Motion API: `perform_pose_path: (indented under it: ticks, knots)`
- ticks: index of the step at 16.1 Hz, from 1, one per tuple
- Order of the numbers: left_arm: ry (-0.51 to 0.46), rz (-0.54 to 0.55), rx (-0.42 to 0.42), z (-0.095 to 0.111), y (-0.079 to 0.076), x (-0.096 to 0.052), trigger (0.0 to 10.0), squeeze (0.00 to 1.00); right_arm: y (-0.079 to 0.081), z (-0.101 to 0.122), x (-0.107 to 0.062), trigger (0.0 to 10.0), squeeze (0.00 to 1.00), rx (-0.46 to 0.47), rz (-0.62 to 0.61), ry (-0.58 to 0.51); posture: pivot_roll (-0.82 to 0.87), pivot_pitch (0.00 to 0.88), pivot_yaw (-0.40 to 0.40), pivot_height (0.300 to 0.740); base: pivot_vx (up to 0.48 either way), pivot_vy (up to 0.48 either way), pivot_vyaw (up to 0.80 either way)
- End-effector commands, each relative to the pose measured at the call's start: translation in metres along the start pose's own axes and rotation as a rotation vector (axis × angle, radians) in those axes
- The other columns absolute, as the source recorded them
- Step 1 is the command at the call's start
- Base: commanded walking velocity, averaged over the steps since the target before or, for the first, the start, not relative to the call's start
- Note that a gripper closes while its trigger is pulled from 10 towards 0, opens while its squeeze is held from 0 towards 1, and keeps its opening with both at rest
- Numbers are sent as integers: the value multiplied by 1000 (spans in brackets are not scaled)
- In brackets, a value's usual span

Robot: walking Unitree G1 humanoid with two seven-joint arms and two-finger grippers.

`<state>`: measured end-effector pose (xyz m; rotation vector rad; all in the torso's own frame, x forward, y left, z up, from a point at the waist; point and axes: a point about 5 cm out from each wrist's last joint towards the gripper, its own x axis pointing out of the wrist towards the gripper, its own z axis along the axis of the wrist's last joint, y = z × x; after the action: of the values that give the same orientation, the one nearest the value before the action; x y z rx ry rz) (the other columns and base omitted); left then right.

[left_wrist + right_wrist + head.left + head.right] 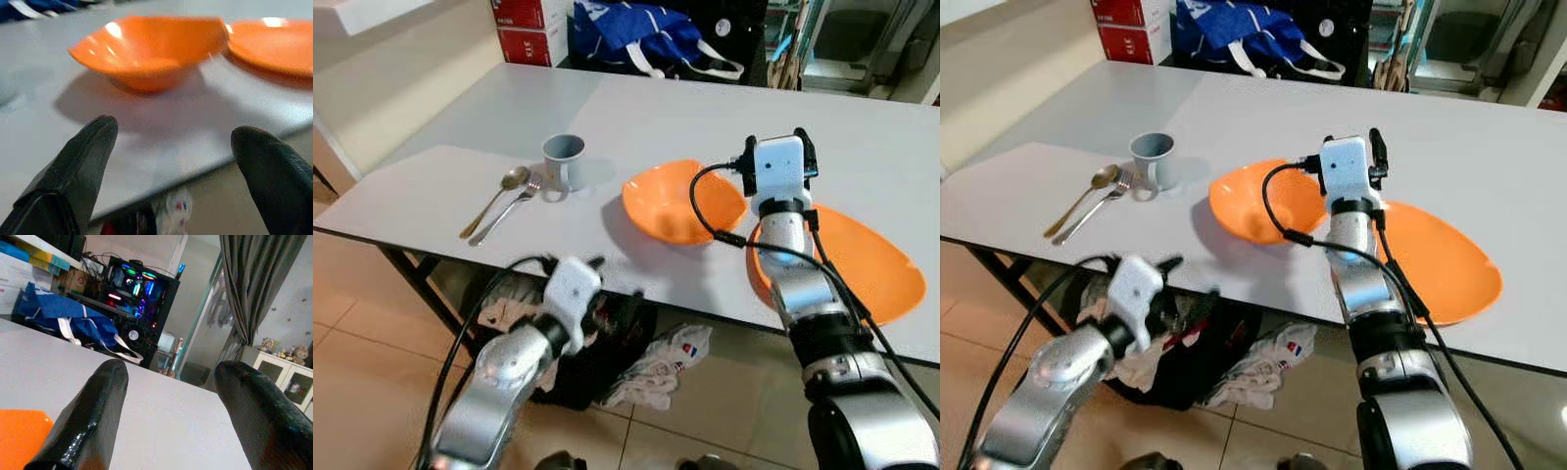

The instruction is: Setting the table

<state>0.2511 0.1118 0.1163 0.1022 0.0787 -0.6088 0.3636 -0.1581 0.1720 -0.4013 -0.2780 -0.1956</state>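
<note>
White counter point(636, 117) carries mug point(563, 157), spoon point(495, 200), fork point(512, 206), bowl point(680, 201), plate point(871, 259). Right claw point(168, 396) spread above plate; left claw point(171, 161) spread, at counter edge. Next, likely: grasp bowl.

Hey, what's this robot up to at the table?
It appears to be setting a white table. An orange bowl, an orange plate, a grey mug, a spoon and a fork lie on it. The right gripper hangs open above the table by the bowl and plate, holding nothing. The left gripper, also open and empty, sits low at the table's near edge, facing the bowl.
</note>
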Motion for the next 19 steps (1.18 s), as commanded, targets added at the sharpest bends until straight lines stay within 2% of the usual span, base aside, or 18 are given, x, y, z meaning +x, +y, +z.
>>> perform_pose_path:
  ticks: [1,2,3,4,6,8,11,12,13,15,19]
  knots:
    - [-39,100,-47,8,15,-1,10000,0,-4,2,-2,10000,0,-10,-11,-19,-22,0,44,728,0,0,0]
    - [-105,210,-69,18,25,-2,10000,0,-13,0,-9,10000,0,-35,-31,-37,-26,0,43,728,0,0,0]
    - [-172,351,-105,27,34,-8,10000,0,-27,-9,-23,10000,0,-113,-61,-59,-39,0,45,728,0,0,0]
    - [-163,417,-106,24,36,-13,10000,0,-32,-19,-32,10000,0,-149,-62,-33,-42,0,47,728,0,0,0]
    - [-146,438,-111,20,35,-13,10000,0,-33,-25,-36,10000,0,-148,-67,1,-47,0,49,728,0,0,0]
    - [-120,417,-116,18,31,-6,10000,0,-28,-28,-42,10000,0,-144,-59,27,-45,0,51,728,0,0,0]
    - [-106,372,-99,21,27,-1,10000,0,-21,-30,-42,10000,0,-78,-38,63,-42,0,53,728,-449,0,-533]
    - [-104,364,-101,21,26,0,10000,0,-20,-27,-41,10000,0,-86,-39,50,-42,0,55,728,-446,0,-781]
    - [-111,326,-154,22,23,2,10000,0,-19,-25,-40,10000,0,-97,-40,44,-41,0,54,728,-446,0,-781]
    - [-107,336,-130,22,24,3,10000,0,-18,-25,-40,10000,0,-100,-41,42,-40,0,51,728,-416,127,0]
    - [-81,336,-145,21,28,6,10000,0,-13,-23,-38,10000,0,-79,-13,40,-39,0,48,728,-353,328,0]
